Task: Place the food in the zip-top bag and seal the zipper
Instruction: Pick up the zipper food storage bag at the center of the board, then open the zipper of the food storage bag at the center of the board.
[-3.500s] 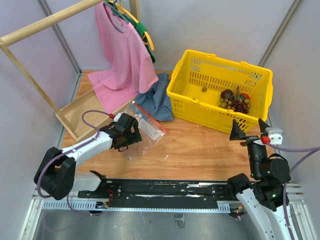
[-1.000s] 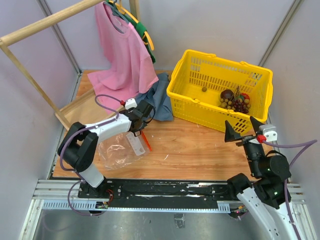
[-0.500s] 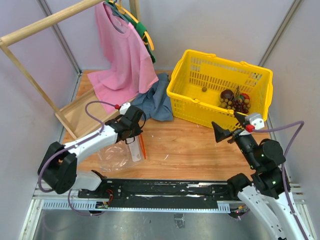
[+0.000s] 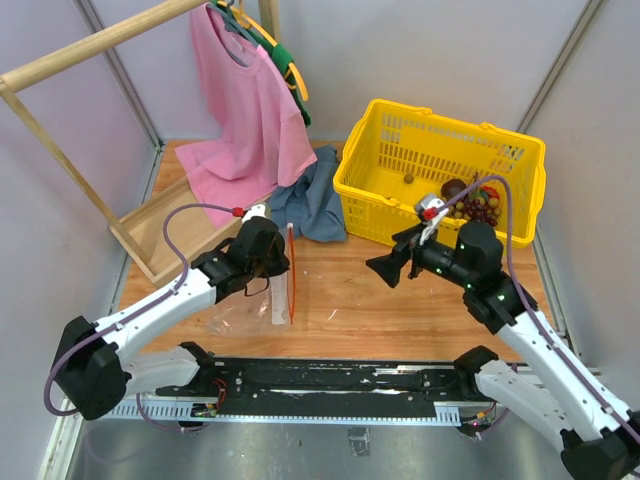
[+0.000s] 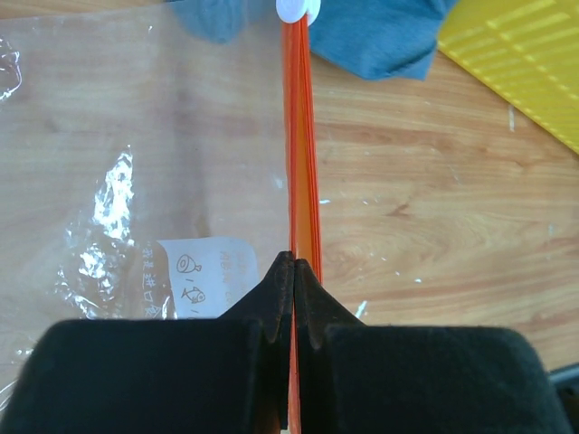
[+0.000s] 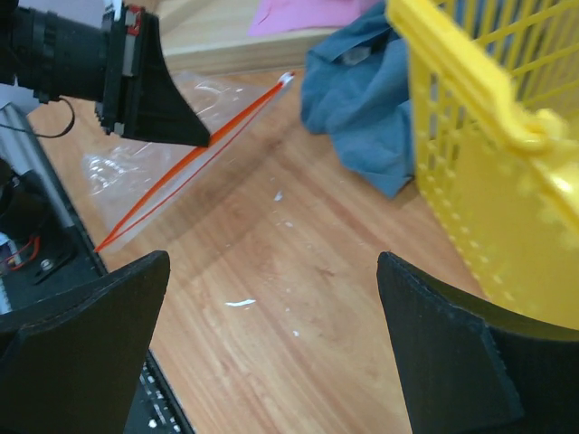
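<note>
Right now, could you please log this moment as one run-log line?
left gripper shut on zipper | right gripper open, empty | toy fruits in yellow basket | zip-top bag empty

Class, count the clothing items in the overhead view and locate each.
3: pink shirt hanging on the wooden rack; green garment mostly hidden behind it, perhaps hiding more; blue cloth crumpled beside the yellow basket.

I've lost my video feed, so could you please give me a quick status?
Left fingers shut on the zipper. Right fingers open, empty, beside the yellow basket. Food in the basket, zip-top bag empty. Nothing seen blocking.
</note>
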Tool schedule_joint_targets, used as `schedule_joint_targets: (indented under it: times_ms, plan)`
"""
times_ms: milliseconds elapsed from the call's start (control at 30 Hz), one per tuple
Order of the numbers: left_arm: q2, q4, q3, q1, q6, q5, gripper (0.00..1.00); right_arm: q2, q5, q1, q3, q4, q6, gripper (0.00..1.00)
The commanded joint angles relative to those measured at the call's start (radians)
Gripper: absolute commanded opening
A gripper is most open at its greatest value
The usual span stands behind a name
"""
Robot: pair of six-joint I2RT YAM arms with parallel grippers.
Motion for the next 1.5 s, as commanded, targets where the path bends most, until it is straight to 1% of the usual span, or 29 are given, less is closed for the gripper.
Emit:
schedule_joint_targets:
  times_ms: [0,67,167,233,367,467,533,700,833,1200,1400,1467]
  plan:
    - [-0.028,0.061,-0.006,-0.030,0.006,0.039,0.00,0.094,-0.103,0.074,0.033,0.117,0.084,0.99]
    - [-0.029,0.068,0.001,-0.041,0.001,0.040,0.00,0.157,-0.060,0.121,0.056,0.116,0.084,0.99]
    - [-0.030,0.087,0.006,-0.056,-0.003,0.040,0.00,0.244,0.014,0.197,0.083,0.134,0.113,0.93]
    - [-0.029,0.101,0.006,-0.064,-0.009,0.042,0.00,0.303,0.104,0.247,0.085,0.157,0.163,0.89]
    - [-0.031,0.130,0.001,-0.080,-0.017,0.041,0.00,0.378,0.208,0.301,0.040,0.261,0.275,0.82]
    - [-0.034,0.134,0.009,-0.089,-0.017,0.035,0.00,0.415,0.258,0.336,0.031,0.307,0.307,0.79]
    - [-0.036,0.134,0.011,-0.094,-0.018,0.031,0.00,0.440,0.282,0.352,0.043,0.305,0.323,0.77]
    - [-0.033,0.147,0.004,-0.101,-0.020,0.030,0.00,0.508,0.307,0.364,0.045,0.330,0.386,0.72]
    - [-0.026,0.151,0.013,-0.106,-0.018,0.030,0.00,0.559,0.293,0.367,0.060,0.332,0.411,0.66]
    - [-0.006,0.168,0.021,-0.121,-0.023,0.028,0.00,0.670,0.235,0.378,0.098,0.359,0.429,0.63]
    - [-0.001,0.169,0.023,-0.130,-0.022,0.023,0.00,0.718,0.261,0.384,0.110,0.340,0.438,0.51]
    - [0.000,0.169,0.024,-0.133,-0.021,0.021,0.00,0.732,0.269,0.385,0.114,0.330,0.440,0.46]
